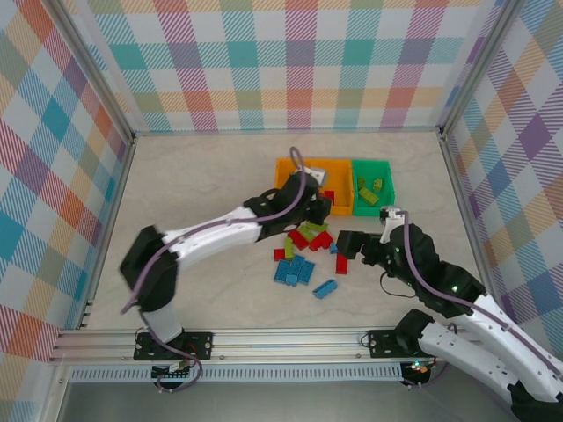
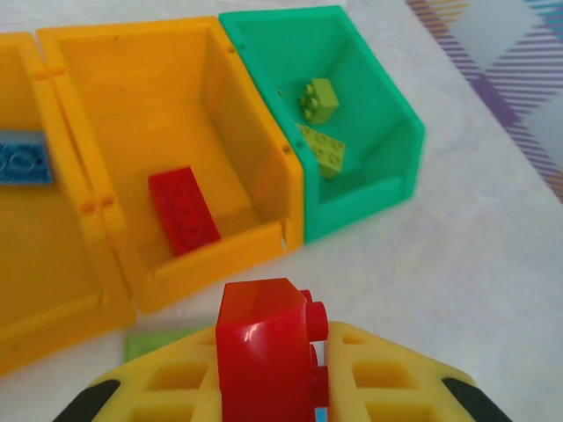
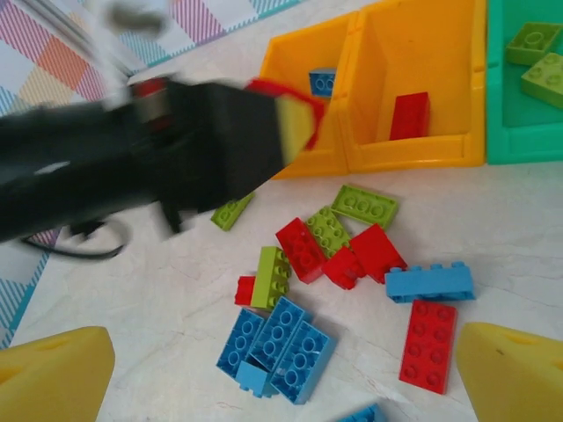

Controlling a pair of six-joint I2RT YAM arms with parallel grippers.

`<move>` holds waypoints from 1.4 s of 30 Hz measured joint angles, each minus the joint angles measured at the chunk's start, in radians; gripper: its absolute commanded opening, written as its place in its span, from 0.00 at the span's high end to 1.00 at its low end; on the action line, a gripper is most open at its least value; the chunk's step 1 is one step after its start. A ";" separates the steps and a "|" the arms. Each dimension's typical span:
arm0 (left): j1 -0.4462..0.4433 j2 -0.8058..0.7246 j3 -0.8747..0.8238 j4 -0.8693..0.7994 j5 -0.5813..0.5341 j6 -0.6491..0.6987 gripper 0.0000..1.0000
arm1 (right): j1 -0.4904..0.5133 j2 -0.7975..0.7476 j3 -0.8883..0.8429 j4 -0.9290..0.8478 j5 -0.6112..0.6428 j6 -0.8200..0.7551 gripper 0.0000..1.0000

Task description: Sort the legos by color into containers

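The left pincer [image 2: 264, 391] is squeezed tight on a red lego [image 2: 261, 338], with its yellow fingers [image 2: 361, 343] on both sides of it. It hangs just in front of the middle orange bin [image 2: 264, 167], close to the bin's near wall. Inside that bin lies another red lego [image 2: 183, 211]. The green bin [image 2: 400, 132] sits right beside it, touching, and has three olive-green legos [image 2: 323, 151] in it. The left orange bin [image 2: 44, 246] on the other side has a blue lego [image 2: 22, 160] in it. The right pincer [image 3: 281, 378] is wide open and holds nothing. It hangs over the loose legos [image 3: 303, 251] on the counter [image 3: 176, 290]. They are a mix of blue, red and olive-green ones, lying close together just in front of the bins
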 measured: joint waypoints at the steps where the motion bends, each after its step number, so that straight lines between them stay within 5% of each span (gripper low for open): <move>1: 0.010 0.073 0.058 0.005 0.000 -0.001 0.84 | 0.000 0.002 0.002 -0.019 -0.002 0.000 0.00; 3: 0.033 0.186 0.152 0.003 0.005 -0.001 0.80 | 0.000 0.016 0.006 -0.056 -0.007 0.000 0.00; 8: 0.076 0.375 0.353 -0.028 0.027 0.021 0.49 | 0.000 0.033 0.008 -0.126 -0.027 0.000 0.00; 16: 0.089 0.344 0.369 -0.022 0.050 0.026 0.46 | 0.000 0.032 0.008 -0.143 -0.035 0.000 0.00; 28: 0.089 -0.340 -0.188 -0.032 -0.035 0.085 0.47 | 0.000 0.095 -0.003 -0.074 -0.085 -0.018 0.00; 34: 0.089 -0.686 -0.436 -0.190 -0.139 0.147 0.43 | 0.005 0.411 0.076 0.010 -0.224 -0.043 0.16; 40: 0.088 -1.020 -0.478 -0.409 -0.190 0.290 0.37 | 0.069 0.779 0.262 0.090 -0.246 -0.050 0.15; 42: 0.084 -1.093 -0.474 -0.467 -0.207 0.323 0.26 | 0.089 0.887 0.336 0.114 -0.225 -0.053 0.13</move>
